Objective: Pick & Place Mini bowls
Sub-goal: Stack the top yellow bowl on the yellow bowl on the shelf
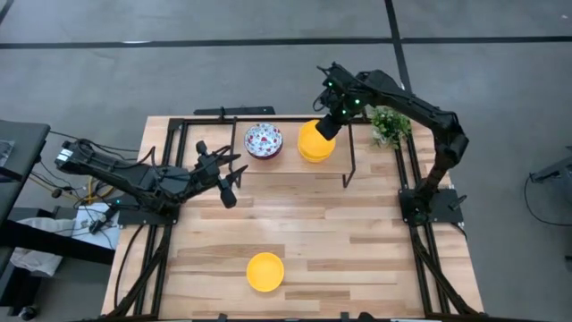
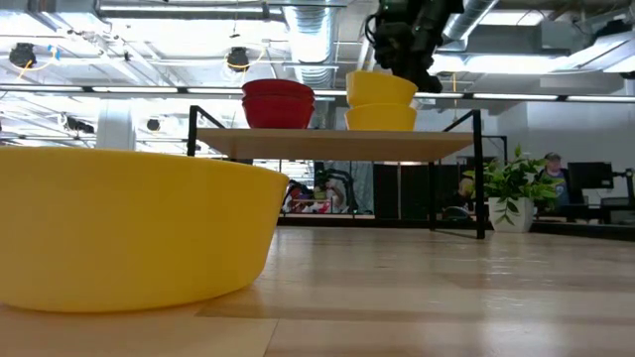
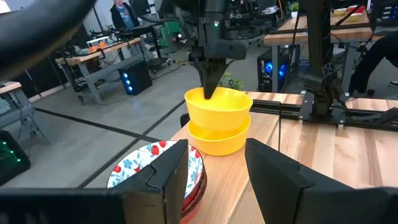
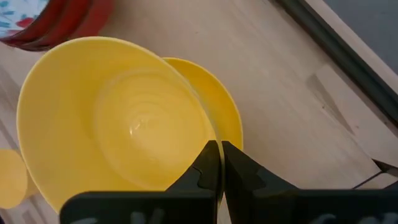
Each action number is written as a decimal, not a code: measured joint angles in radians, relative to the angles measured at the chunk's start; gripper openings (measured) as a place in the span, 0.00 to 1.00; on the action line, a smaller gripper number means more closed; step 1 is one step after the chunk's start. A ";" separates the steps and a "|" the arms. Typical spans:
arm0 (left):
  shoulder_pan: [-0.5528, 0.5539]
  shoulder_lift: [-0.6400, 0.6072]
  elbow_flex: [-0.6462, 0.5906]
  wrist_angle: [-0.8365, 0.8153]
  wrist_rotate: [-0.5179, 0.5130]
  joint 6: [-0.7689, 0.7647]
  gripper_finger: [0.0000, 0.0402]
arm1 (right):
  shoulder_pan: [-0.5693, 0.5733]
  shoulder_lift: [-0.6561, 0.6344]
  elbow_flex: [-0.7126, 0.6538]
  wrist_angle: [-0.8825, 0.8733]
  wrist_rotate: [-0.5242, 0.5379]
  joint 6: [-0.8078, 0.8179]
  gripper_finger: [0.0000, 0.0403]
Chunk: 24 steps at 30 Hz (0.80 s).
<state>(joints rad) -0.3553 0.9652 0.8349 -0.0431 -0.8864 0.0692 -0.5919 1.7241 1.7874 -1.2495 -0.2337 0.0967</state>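
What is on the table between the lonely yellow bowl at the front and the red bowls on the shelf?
Nothing. The high view shows only bare wooden table between the single yellow bowl and the red speckled bowls.

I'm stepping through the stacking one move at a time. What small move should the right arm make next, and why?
Probably keep the right gripper shut and lower its bowl into the one below. It is shut on the rim of the top yellow bowl, which is not yet nested in the yellow bowl below on the raised shelf.

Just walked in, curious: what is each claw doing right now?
Left gripper: jaws open, holding nothing.
Right gripper: jaws shut on the rim of the top yellow bowl, over the yellow bowl below it.
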 joint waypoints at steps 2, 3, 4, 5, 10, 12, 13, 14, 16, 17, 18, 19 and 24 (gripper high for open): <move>0.000 0.000 0.000 0.000 0.000 0.000 0.40 | 0.000 -0.001 0.000 0.001 0.001 0.000 0.00; 0.000 0.000 0.000 0.000 0.000 0.000 0.40 | 0.000 -0.001 0.000 0.001 0.002 0.000 0.00; 0.000 0.000 0.000 0.000 0.000 0.000 0.40 | -0.002 -0.001 0.000 0.000 0.006 0.000 0.00; 0.000 0.000 0.000 0.000 0.000 0.000 0.40 | -0.004 -0.001 0.000 -0.001 0.008 0.000 0.00; 0.000 0.000 0.001 0.000 0.000 0.000 0.40 | -0.013 -0.001 0.000 -0.005 0.028 0.000 0.00; 0.000 0.000 0.001 0.001 0.000 0.000 0.40 | -0.013 -0.001 0.000 -0.001 0.028 0.001 0.00; 0.000 0.000 0.001 0.001 0.000 0.000 0.40 | -0.013 -0.001 0.000 -0.001 0.028 0.005 0.00; 0.000 0.000 0.001 0.002 0.000 0.000 0.40 | -0.013 -0.001 0.000 -0.002 0.028 0.006 0.00; 0.000 0.000 0.001 0.004 0.000 0.000 0.40 | -0.013 -0.001 0.000 -0.003 0.027 0.007 0.00; 0.000 0.000 0.001 0.005 0.000 0.000 0.40 | -0.013 -0.001 0.000 -0.003 0.027 0.008 0.00; 0.000 0.000 0.001 0.005 0.000 0.000 0.40 | -0.013 -0.001 0.000 -0.003 0.027 0.008 0.00; 0.000 0.000 0.001 0.005 0.000 0.000 0.40 | -0.013 -0.001 0.000 -0.003 0.026 0.008 0.00; 0.000 0.001 0.001 0.006 0.000 0.000 0.40 | -0.020 -0.001 0.000 -0.003 0.023 0.015 0.00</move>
<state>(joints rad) -0.3553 0.9657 0.8360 -0.0368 -0.8864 0.0692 -0.6119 1.7229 1.7878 -1.2530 -0.2108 0.1121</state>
